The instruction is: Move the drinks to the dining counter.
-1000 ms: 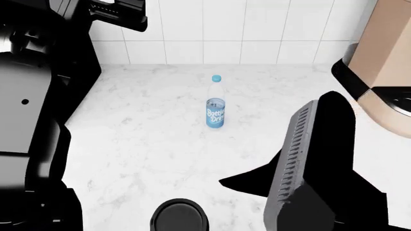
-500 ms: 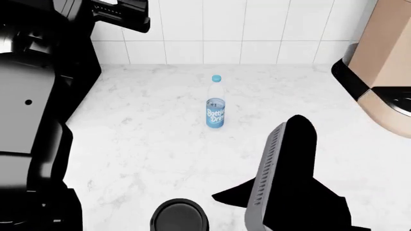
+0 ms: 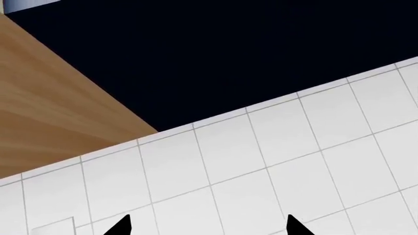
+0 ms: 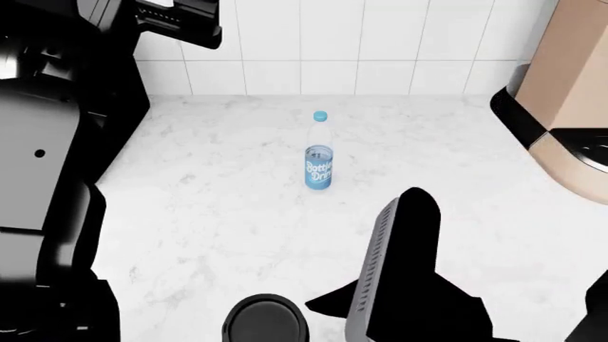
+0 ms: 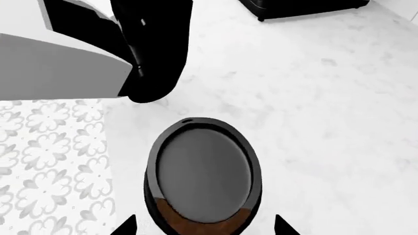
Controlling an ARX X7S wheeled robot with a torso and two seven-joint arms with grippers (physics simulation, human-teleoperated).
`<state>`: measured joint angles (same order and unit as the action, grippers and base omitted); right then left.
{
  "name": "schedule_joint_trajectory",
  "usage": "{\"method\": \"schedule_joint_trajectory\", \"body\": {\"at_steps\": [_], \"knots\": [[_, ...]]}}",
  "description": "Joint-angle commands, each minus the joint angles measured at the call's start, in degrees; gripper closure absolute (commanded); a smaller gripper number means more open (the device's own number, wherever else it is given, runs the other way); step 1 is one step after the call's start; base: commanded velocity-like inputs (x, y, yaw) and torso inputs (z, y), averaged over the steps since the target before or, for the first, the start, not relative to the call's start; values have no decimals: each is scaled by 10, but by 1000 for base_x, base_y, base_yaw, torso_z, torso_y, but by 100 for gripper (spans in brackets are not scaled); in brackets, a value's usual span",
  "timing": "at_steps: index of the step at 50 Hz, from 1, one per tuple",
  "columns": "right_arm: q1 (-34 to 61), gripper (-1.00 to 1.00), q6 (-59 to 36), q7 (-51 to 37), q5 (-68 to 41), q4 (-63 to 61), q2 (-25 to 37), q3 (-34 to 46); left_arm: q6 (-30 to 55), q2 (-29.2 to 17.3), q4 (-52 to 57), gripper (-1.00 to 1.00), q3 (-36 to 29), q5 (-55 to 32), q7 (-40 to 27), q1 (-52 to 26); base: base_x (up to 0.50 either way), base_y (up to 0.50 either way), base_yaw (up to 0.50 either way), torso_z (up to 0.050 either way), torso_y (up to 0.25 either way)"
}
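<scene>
A small clear water bottle [image 4: 320, 154] with a light-blue cap stands upright in the middle of the grey-veined marble worktop [image 4: 209, 206]. The coffee cup [image 4: 265, 320] stands at the worktop's near edge, only its black lid showing in the head view. The right wrist view looks straight down on the cup [image 5: 203, 169], brown below its lid. My right gripper [image 5: 203, 228] is open, a fingertip [image 5: 125, 227] on either side of the cup and apart from it. My left gripper [image 3: 207, 227] is open and empty, raised toward the tiled wall. The dining counter is out of view.
A copper-coloured machine [image 4: 570, 100] stands at the back right of the worktop. White wall tiles [image 4: 332, 43] back it. My left arm [image 4: 48, 178] fills the left side and my right arm [image 4: 404, 278] the lower right. Patterned floor [image 5: 52, 166] lies past the worktop's edge.
My right arm has swung left and lower in the head view, toward the coffee cup. The bottle, the cup and the left arm have stayed put.
</scene>
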<state>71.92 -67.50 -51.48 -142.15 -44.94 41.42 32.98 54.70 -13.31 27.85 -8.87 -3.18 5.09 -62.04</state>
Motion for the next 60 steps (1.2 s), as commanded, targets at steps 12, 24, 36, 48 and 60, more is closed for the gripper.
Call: {"method": "schedule_joint_trajectory", "body": {"at_steps": [12,24,36,48,60], "knots": [[-25,-100,-20,20,31,9,-8,5,7,-7,17,-100,3,-7,-3,7,0,0,0,0,0],[-46,-100,-50,58,73,36,-44,0,10,-9,25,-100,1,-11,-3,7,0,0,0,0,0],[-61,-100,-79,94,106,62,-38,-24,11,-11,27,-100,0,-14,-4,6,0,0,0,0,0],[-56,100,-108,119,147,67,-51,-44,10,-16,33,-100,0,-15,-6,11,0,0,0,0,0],[-53,100,-90,107,137,52,-36,-40,3,-16,33,-100,-3,-17,-9,19,0,0,0,0,0]]}}
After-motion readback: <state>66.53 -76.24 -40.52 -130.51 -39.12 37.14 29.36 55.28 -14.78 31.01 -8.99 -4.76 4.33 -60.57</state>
